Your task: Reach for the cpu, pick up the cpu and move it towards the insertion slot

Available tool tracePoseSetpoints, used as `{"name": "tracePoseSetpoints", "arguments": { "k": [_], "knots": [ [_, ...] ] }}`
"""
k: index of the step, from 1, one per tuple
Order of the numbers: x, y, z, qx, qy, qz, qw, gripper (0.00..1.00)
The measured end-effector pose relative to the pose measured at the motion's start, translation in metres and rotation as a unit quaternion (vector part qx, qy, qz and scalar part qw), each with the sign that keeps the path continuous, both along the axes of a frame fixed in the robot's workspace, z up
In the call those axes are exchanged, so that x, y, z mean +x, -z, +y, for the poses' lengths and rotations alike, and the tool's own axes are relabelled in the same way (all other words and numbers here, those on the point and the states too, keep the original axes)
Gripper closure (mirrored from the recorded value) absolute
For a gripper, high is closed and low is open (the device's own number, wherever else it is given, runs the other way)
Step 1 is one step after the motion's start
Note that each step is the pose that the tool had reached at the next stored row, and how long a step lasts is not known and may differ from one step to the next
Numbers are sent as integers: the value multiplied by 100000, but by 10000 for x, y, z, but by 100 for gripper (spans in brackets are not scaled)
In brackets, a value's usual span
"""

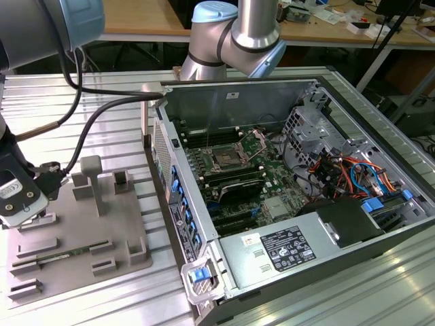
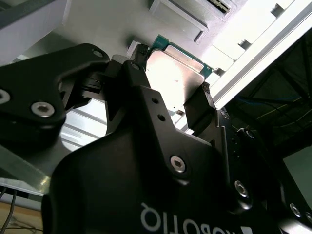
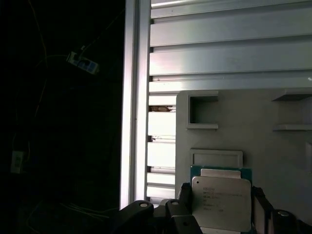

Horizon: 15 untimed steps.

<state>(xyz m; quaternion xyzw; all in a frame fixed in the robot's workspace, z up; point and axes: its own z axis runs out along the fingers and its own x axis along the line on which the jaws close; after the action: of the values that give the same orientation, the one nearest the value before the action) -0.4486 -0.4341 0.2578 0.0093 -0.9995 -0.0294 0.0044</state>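
Farthest left in the exterior view, the gripper (image 1: 24,210) hangs over the grey tray (image 1: 81,234) on the ribbed aluminium table (image 1: 326,292). In the second wrist view its fingers (image 2: 202,105) clench the cpu (image 2: 175,73) by opposite edges, over the tray. To the right lies the open computer case (image 1: 238,102), with the insertion slot (image 1: 224,161) on its green motherboard (image 1: 272,183), well apart from the cpu. Wooden benches (image 1: 136,20) line the room behind. A black label (image 1: 285,248) sits on the power supply (image 1: 258,261); its print is too small to tell.

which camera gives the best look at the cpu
First wrist view: the cpu shows its silvery top square-on, within the gripper. The second wrist view shows it slanted, partly behind the gripper. The exterior view shows the gripper at the grey tray.
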Motion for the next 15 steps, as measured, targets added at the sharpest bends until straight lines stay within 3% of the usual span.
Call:
{"name": "tracePoseSetpoints", "arguments": {
  "k": [15],
  "knots": [
    [0, -69, 0, 3, 1, -2, 100000, 45]
  ]
}}
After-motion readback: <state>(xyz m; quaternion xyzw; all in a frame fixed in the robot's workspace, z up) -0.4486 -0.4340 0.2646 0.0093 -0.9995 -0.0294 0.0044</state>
